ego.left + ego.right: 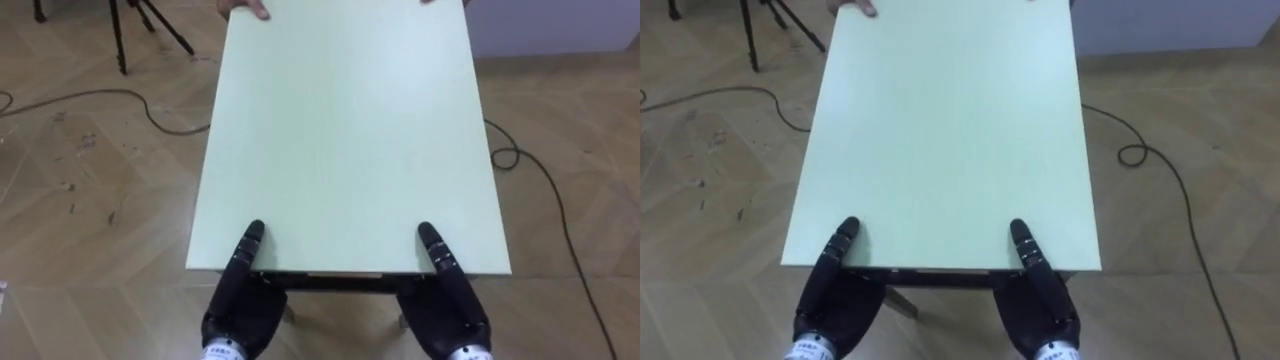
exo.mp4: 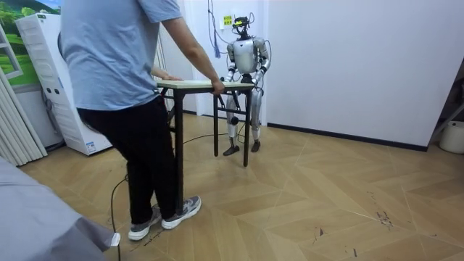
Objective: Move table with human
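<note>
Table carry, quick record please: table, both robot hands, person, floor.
table: pale green rectangular top, dark legs, between robot and person
left hand: at the near edge, left side, partly lying on the top
right hand: at the near edge, right side, likewise
person: stands at the far end, both hands on that edge
floor: wood parquet, tripod legs at far left
lifted: cannot tell

I see the desk [image 1: 340, 140] top smooth and matt, its legs [image 2: 246, 134] apparently dark metal, the floor [image 1: 80, 200] faintly glossy wood parquet.
</note>
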